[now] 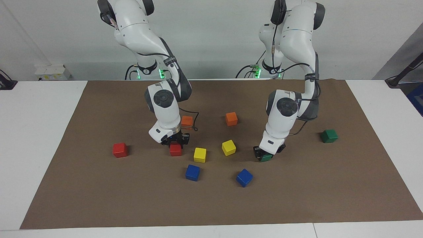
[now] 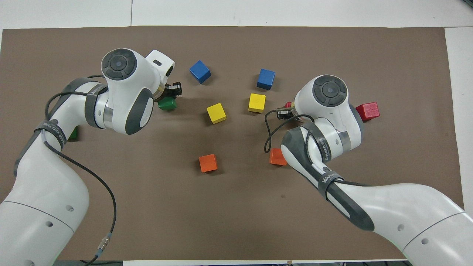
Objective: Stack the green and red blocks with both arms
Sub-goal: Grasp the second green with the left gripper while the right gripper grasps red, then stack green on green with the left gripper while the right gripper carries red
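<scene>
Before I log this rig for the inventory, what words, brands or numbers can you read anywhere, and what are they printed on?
"WANJEED", partly legible: on the grey strap around the white right arm, overhead view.
A similar print on the grey strap around the white left arm: too blurred to read.
The small matte coloured cubes and the brown paper mat: no text visible.

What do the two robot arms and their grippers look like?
Both the left arm and the right arm are glossy white with dark grey joint caps, grey lettered bands and loose black cables. The left gripper and right gripper are small and black.
</scene>
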### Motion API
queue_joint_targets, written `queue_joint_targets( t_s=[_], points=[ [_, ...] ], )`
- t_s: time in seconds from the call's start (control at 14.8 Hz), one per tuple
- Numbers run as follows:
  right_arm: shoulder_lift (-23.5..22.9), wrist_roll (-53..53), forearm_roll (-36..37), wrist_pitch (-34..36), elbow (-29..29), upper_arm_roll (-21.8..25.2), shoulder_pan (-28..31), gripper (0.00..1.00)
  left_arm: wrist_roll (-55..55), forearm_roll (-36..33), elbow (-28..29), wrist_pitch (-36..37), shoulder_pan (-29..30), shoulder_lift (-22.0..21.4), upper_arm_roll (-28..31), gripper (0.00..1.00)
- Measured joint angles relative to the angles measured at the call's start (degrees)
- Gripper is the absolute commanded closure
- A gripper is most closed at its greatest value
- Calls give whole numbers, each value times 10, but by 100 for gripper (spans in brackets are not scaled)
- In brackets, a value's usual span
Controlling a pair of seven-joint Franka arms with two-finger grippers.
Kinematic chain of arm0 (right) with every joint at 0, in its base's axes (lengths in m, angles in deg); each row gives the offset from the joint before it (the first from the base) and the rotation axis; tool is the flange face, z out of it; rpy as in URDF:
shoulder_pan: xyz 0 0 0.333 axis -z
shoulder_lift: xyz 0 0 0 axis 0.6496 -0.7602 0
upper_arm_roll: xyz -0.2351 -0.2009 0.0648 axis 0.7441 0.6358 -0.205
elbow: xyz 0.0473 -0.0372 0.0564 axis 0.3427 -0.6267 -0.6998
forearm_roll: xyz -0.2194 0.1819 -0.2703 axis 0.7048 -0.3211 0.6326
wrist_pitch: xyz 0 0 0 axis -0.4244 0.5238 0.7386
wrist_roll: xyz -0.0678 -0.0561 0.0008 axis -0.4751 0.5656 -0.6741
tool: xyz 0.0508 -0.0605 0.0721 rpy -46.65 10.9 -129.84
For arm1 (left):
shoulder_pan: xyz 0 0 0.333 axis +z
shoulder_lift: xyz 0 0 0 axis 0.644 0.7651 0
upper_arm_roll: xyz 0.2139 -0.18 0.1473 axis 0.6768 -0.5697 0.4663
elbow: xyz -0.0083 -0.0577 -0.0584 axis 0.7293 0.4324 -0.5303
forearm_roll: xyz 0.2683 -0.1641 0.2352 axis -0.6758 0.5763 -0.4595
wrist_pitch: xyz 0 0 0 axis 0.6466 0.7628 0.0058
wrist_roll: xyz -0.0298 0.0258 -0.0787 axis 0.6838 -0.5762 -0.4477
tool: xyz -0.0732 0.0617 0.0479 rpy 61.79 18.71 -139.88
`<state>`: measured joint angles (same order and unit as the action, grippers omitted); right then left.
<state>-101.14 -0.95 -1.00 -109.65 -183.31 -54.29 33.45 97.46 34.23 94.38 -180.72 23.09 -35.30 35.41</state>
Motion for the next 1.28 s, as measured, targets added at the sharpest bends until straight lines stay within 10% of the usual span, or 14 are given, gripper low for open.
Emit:
queue_joint_targets(
  t_s=[0.47, 1.28],
  points=[
    [36, 160, 0, 113, 96, 1, 110, 100, -205, -3, 27, 72, 143, -85, 4, 100],
    [73, 232, -12, 28, -49, 1, 174, 100, -483, 42, 201, -43, 292, -176, 3, 100]
  ],
)
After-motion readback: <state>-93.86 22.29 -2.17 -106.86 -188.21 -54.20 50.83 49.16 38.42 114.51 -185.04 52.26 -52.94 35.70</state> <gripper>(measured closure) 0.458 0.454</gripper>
